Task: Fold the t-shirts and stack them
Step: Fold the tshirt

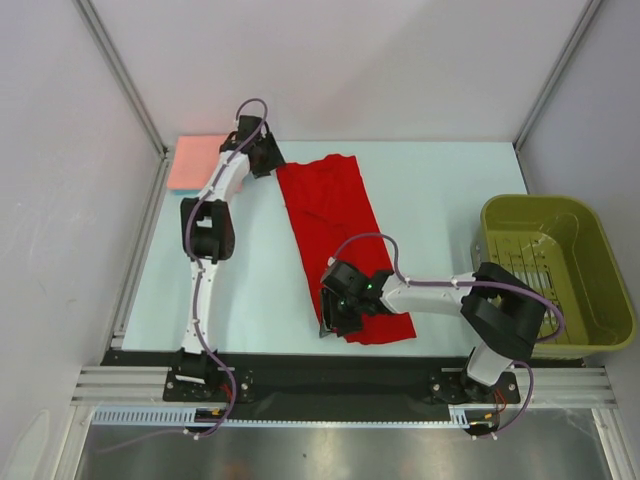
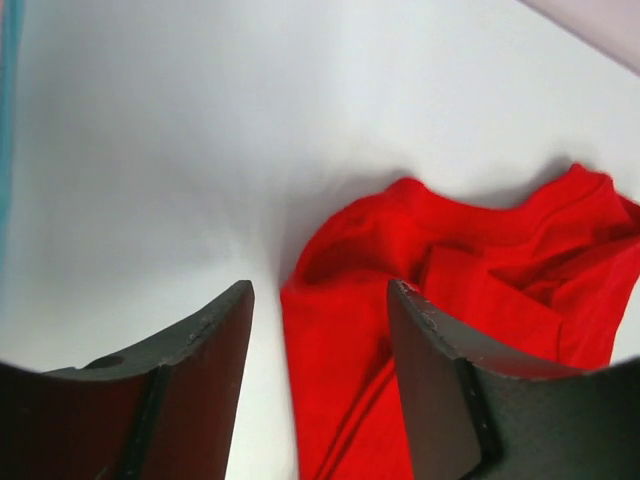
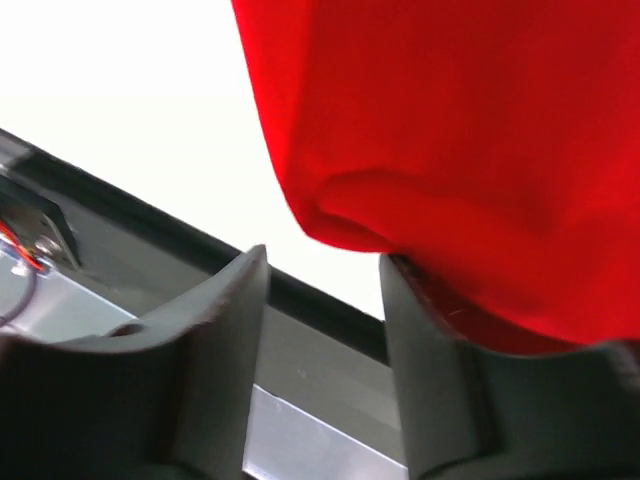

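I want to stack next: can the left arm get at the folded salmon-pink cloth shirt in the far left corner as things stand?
Probably yes. The left gripper, jaws apart and empty, sits just right of the salmon-pink shirt, with nothing lying between them.

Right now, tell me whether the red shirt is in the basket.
No, the red shirt lies spread on the table, apart from the basket.
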Motion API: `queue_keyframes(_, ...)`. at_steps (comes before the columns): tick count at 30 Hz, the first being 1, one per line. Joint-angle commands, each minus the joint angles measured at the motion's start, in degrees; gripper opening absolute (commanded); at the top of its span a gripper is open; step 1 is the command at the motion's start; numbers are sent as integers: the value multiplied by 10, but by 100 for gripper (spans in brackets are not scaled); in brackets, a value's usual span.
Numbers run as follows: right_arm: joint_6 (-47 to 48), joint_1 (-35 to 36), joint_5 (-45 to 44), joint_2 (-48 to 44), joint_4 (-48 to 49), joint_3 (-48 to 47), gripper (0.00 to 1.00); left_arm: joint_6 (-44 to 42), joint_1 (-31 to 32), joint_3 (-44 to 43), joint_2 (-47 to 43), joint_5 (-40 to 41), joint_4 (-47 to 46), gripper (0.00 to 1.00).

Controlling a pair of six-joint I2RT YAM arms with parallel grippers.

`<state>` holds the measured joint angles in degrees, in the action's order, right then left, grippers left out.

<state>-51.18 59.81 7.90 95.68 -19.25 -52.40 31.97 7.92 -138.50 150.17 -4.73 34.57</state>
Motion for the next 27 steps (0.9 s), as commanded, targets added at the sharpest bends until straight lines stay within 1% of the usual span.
queue_keyframes(1,55,-11,0,-32,-73,-12,56,-67,-2,-14,-96,6,37,62)
queue_keyframes(2,58,-16,0,-45,-89,-11,59,-78,2,-2,-115,15,53,62)
queue_keyframes(3,66,-23,3,-59,-97,-9,61,-94,4,36,-162,25,59,63)
queue_keyframes(4,70,-39,5,-91,-105,-6,63,-103,7,59,-185,39,64,63)
queue_keyframes(5,71,-49,3,-106,-128,0,64,-110,13,106,-212,45,74,64)
queue_keyframes(6,78,-60,0,-123,-141,4,69,-129,17,130,-258,68,79,66)
queue_keyframes(7,84,-88,-1,-153,-157,9,70,-139,26,156,-287,84,84,67)
queue_keyframes(8,89,-104,1,-171,-165,18,70,-148,31,215,-312,86,84,70)
queue_keyframes(9,94,-119,4,-185,-171,22,72,-158,37,246,-366,82,82,71)
queue_keyframes(10,108,-157,13,-209,-180,27,73,-160,47,281,-390,69,73,72)
queue_keyframes(11,116,-175,22,-218,-184,34,73,-166,54,348,-412,33,67,73)
queue_keyframes(13,142,-209,30,-233,-194,37,74,-169,81,412,-472,8,68,74)
queue_keyframes(14,150,-237,30,-243,-197,38,74,-165,92,482,-492,-33,65,74)
queue_keyframes(15,158,-250,30,-246,-200,41,75,-149,103,523,-510,-48,57,74)
queue_keyframes(16,171,-261,33,-247,-198,43,75,-138,127,565,-551,-65,33,75)
queue_keyframes(17,173,-288,37,-244,-199,44,75,-114,140,645,-571,-94,17,75)
queue_keyframes(18,176,-299,38,-241,-202,43,74,-101,153,682,-589,-102,2,75)
queue_keyframes(19,180,-311,38,-240,-204,41,73,-86,175,717,-628,-106,-28,75)
queue_keyframes(20,181,-321,40,-238,-202,39,71,-59,183,778,-643,-113,-46,74)
queue_keyframes(21,180,-347,40,-239,-200,39,69,-48,190,801,-659,-120,-61,73)
queue_keyframes(23,176,-372,62,-239,-173,35,67,-35,198,832,-684,-117,-85,73)
queue_keyframes(24,176,-392,72,-234,-154,34,68,-38,198,831,-685,-113,-91,74)
queue_keyframes(25,176,-398,77,-226,-110,28,68,-44,193,824,-683,-111,-95,74)
queue_keyframes(26,179,-403,70,-217,-90,21,70,-58,190,796,-668,-106,-93,75)
queue_keyframes(27,183,-410,63,-182,-68,13,71,-66,187,780,-659,-88,-87,75)
